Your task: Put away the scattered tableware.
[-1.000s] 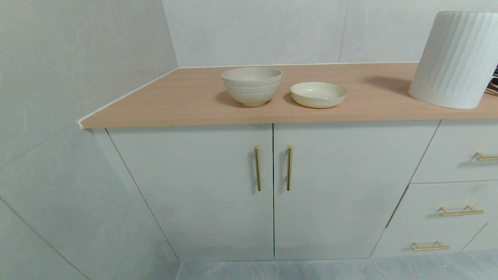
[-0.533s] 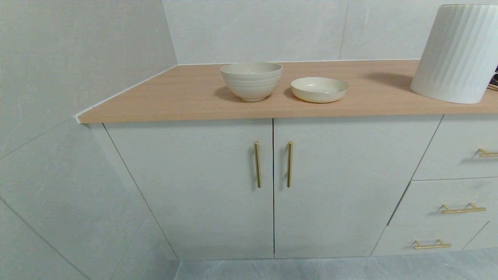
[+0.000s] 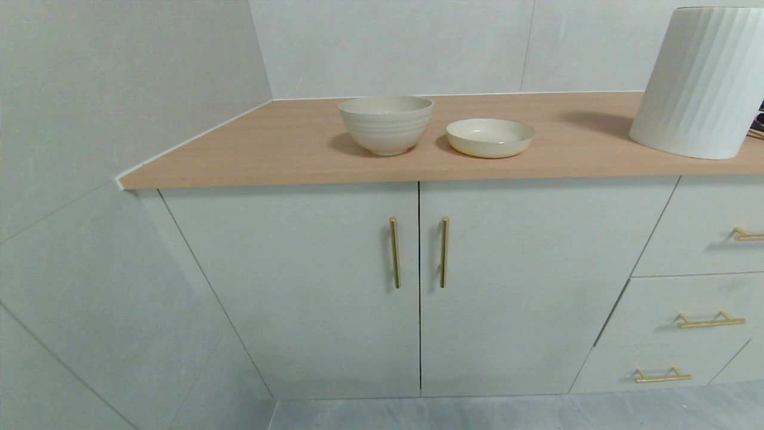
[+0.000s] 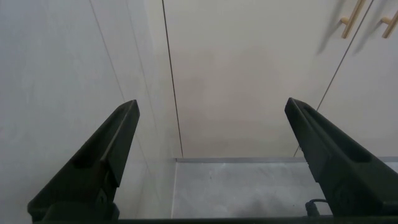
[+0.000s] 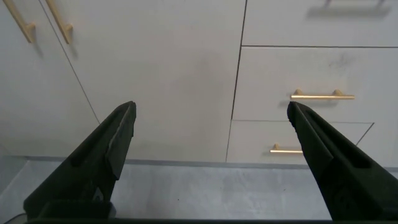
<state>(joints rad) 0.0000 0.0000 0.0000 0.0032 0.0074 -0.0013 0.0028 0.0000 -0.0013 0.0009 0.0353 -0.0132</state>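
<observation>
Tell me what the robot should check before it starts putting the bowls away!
1. Deep bowl stands upright on the countertop: ok.
2. Shallow dish sits upright beside the bowl, not touching it: ok.
3. Cabinet doors open for storing things: not ok, both are shut.
4. Left end effector open and empty: ok.
5. Right end effector open and empty: ok.
6. Free room inside the cabinet: cannot tell, the shut doors hide it.
</observation>
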